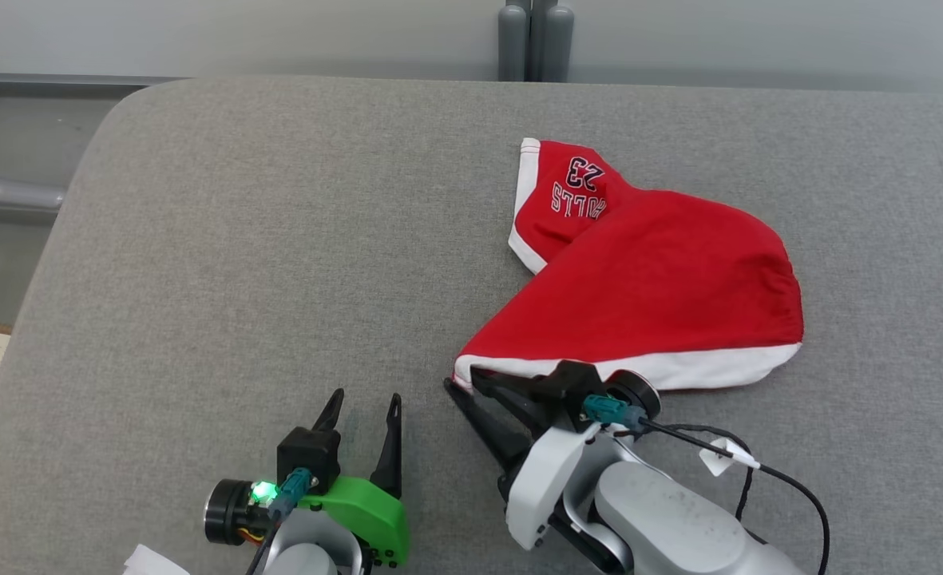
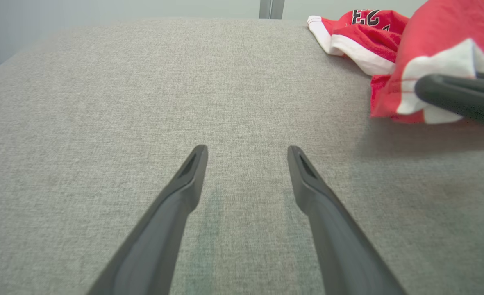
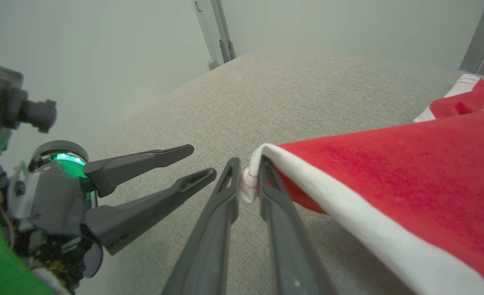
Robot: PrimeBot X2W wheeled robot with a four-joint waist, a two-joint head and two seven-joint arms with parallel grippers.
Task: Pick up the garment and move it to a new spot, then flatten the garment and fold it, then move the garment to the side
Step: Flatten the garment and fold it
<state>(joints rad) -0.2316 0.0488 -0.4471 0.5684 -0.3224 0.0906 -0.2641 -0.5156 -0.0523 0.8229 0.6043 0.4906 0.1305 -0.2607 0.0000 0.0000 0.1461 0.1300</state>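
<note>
Left gripper: two long, dark grey, tapering fingers are noted, each with a narrow slot recessed near the tip. A black block-shaped mount is seen at their base, backed by a bright green moulded shell dotted with small dark screws. A teal plug connector, a glowing green indicator light and a black cylindrical housing with a silvery rim are recorded beside it.

Right gripper: the same dark fingers. A white wrist cover and a pale grey rounded forearm casing are observed; a second teal connector is fitted with a thin black cable carrying a white tag.
</note>
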